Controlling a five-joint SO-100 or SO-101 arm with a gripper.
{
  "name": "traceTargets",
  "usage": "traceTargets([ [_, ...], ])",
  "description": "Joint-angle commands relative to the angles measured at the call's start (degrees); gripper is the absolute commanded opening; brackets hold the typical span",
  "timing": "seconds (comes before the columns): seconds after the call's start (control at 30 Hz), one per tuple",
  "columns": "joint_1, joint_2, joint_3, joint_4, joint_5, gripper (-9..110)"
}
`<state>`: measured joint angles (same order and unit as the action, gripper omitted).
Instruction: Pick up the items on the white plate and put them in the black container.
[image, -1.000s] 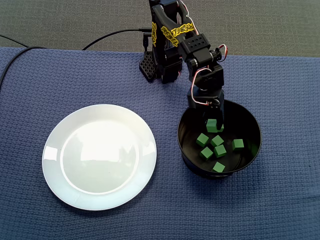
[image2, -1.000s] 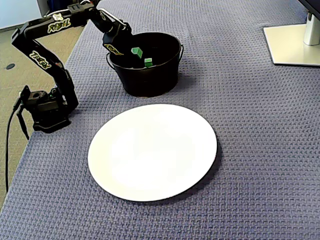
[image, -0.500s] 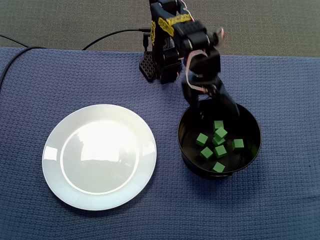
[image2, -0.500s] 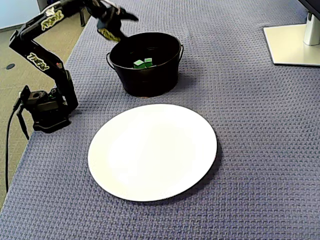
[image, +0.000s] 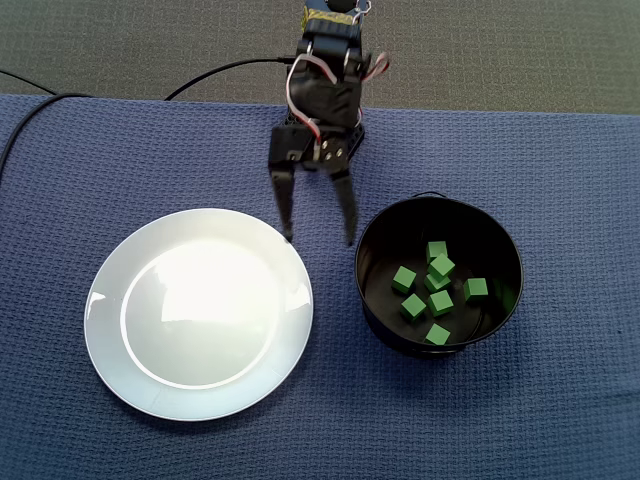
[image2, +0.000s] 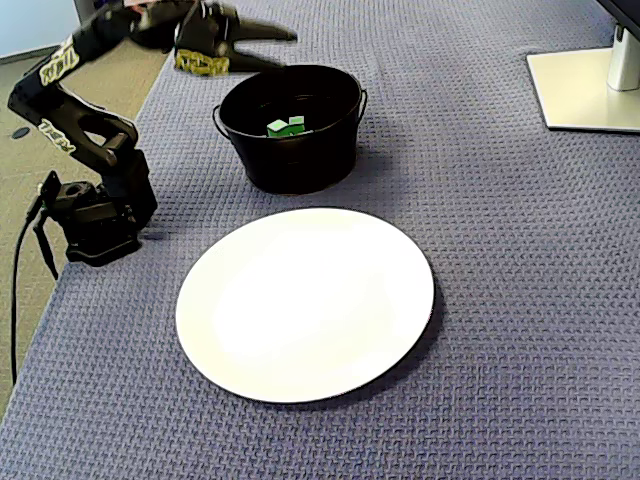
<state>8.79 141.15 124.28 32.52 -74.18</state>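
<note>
**First fixed view.** The claw (image: 320, 240) hangs with its jaws spread wide and nothing between them. It sits above the cloth-covered surface (image: 560, 400), in the gap between the plate's right edge and the bowl's left rim. The white plate (image: 200, 310) lies to the left and is bare; we see no item on it. The black bowl (image: 505, 250) stands to the right and holds several green cubes (image: 441, 301), one resting on top of others. A cable (image: 230, 68) runs off the far edge behind the arm.

**Second fixed view.** The claw (image2: 283, 52) is at the far left, jaws apart and pointing right, just above the far-left rim of the bowl (image2: 300, 165). Two cubes (image2: 285, 126) show over the rim. The plate (image2: 305, 300) lies nearer and is empty here too. A white stand base (image2: 585, 90) sits far right, well apart from the work.

**Risks, in our judgement.**
- With the plate bare, the task looks complete. A further descent onto the plate would close on nothing, and the fingertips could scrape or shove it.
- The claw is close to the bowl's rim. A low sideways sweep could clip the rim or its handle, shifting or tipping the bowl and spilling the cubes.
</note>
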Motion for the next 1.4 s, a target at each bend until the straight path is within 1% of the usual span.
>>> traceTargets([
  [0.0, 0.0, 7.2, 15.1, -5.8, -2.2, 22],
  [0.1, -1.8, 10.6, 25.6, -11.3, -3.0, 21],
  [0.17, -2.9, 12.7, 30.8, -12.9, -3.9, 21],
  [0.3, -3.9, 16.8, 38.0, -10.9, -4.4, 19],
  [0.33, -4.0, 17.8, 38.8, -8.7, -4.3, 20],
  [0.47, -5.3, 22.2, 39.4, 6.3, -4.7, 20],
  [0.73, -8.7, 31.3, 45.1, 22.9, -6.0, 21],
  [0.9, -11.6, 37.0, 45.6, 36.6, -7.3, 22],
  [1.1, -12.2, 40.7, 47.3, 45.3, -10.5, 23],
  [1.17, -12.0, 40.7, 47.3, 48.3, -12.0, 21],
  [1.27, -11.8, 40.8, 47.3, 52.5, -11.7, 18],
  [1.37, -11.2, 40.9, 47.4, 55.3, -11.6, 20],
])
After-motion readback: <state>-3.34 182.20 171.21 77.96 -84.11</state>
